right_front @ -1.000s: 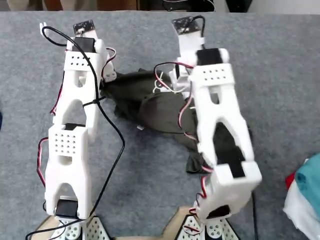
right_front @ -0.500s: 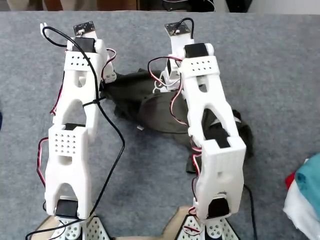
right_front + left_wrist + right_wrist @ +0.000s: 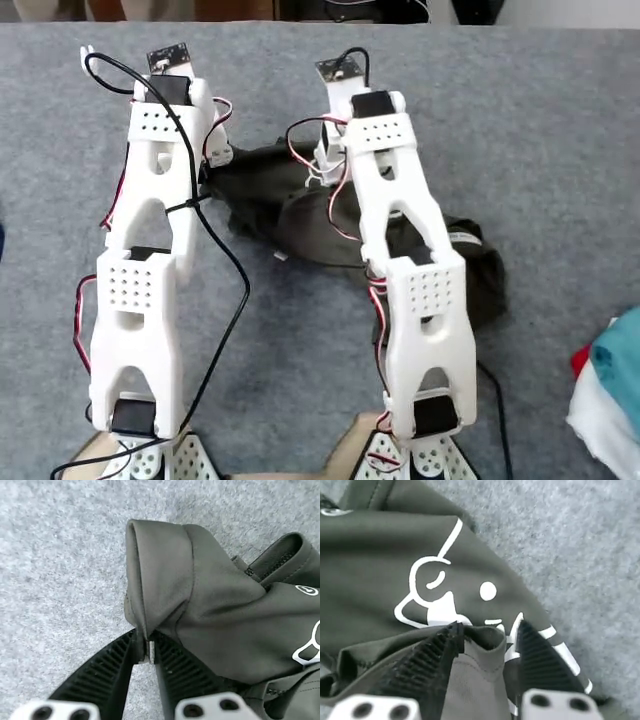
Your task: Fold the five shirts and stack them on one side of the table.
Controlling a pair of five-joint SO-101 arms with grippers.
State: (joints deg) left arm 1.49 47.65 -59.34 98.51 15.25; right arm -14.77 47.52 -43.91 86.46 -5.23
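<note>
Pinching left pincer: ribbed jaws pressed together on a thin folded edge of the dark shirt; the fold stands up just past the fingertips.
Right pincer: jaws set apart, closing on a thick bunched fold of the same shirt, which sits between them, not yet clamped.
Dark shirt: crumpled on the table, reaching from the left pincer's tips across to the right pincer and on beneath the right arm to its outer side.
White print: a line drawing on the cloth just beyond the right pincer's tips.
Grey table cover: a fuzzy surface under the shirt, just past the tips of both pincers.
Heap of cloth: teal, white and red, well apart from the right pincer, at the table's edge on the right arm's outer side.
</note>
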